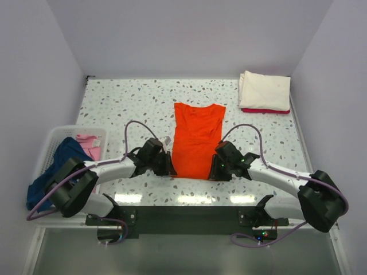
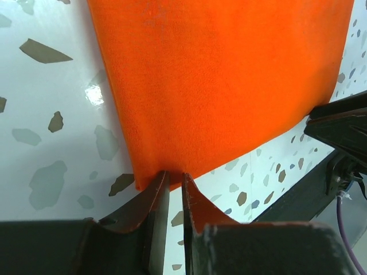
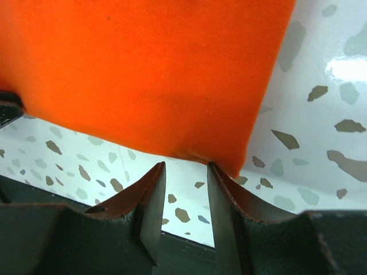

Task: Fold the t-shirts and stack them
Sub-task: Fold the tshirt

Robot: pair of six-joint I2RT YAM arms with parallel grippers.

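Speckled white table [image 1: 126,103] carries the orange t-shirt [image 1: 198,140] flat at its middle, folded into a long strip with its hem toward the near edge. At the hem's near-left corner the left gripper [image 2: 175,173] shows only a narrow slit between its fingers, and at the near-right corner the right gripper [image 3: 186,165] gapes wider; both sets of tips meet the cloth edge with bare table showing between them. Farther out, a cream-white t-shirt [image 1: 265,90] lies folded on a red t-shirt [image 1: 258,110] at the far right, and a white basket [image 1: 74,129] on the left holds a navy t-shirt [image 1: 54,169] and a pink t-shirt [image 1: 89,144].
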